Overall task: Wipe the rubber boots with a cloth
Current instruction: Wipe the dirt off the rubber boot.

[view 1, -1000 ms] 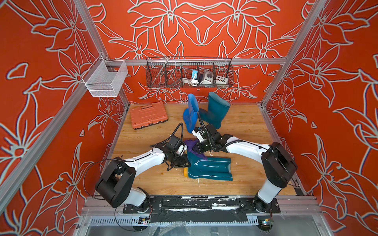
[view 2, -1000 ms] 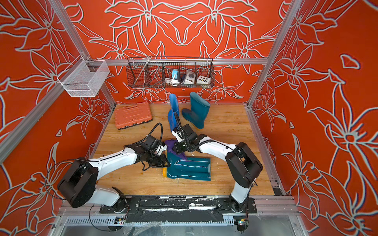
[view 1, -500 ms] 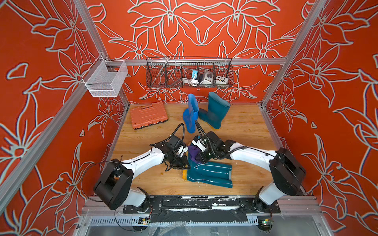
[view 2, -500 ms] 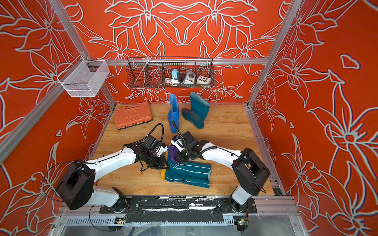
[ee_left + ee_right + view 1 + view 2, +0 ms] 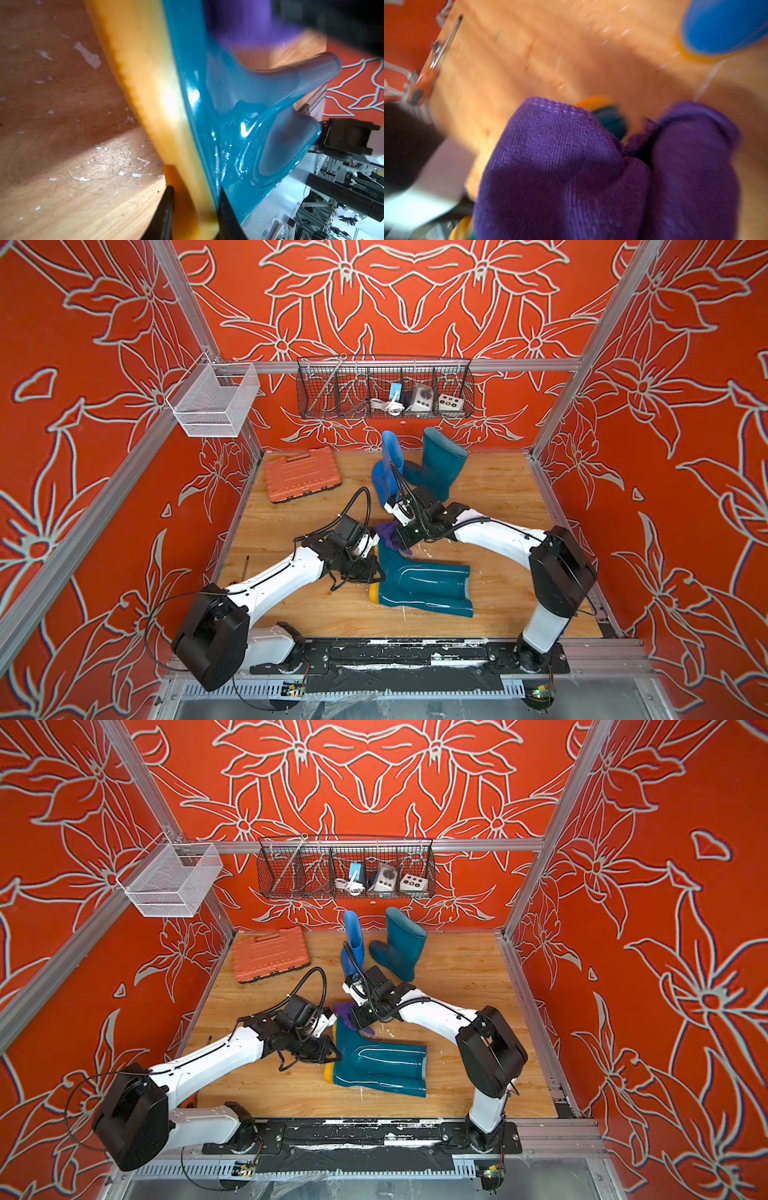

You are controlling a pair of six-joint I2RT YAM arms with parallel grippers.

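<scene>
We see our left gripper (image 5: pixel 195 194) clamped on the yellow sole (image 5: pixel 149 83) of the teal boot (image 5: pixel 424 585) lying near-centre, while our right gripper (image 5: pixel 397 537) pinches the purple cloth (image 5: pixel 560 155) against that boot's far toe.

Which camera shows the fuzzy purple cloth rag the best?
The right wrist view: the purple terry cloth fills much of the picture, weave visible, though slightly blurred. Both top views show only a small tuft at the toe of the lying dark teal rubber boot. The left wrist view shows just a blurred purple patch.
</scene>
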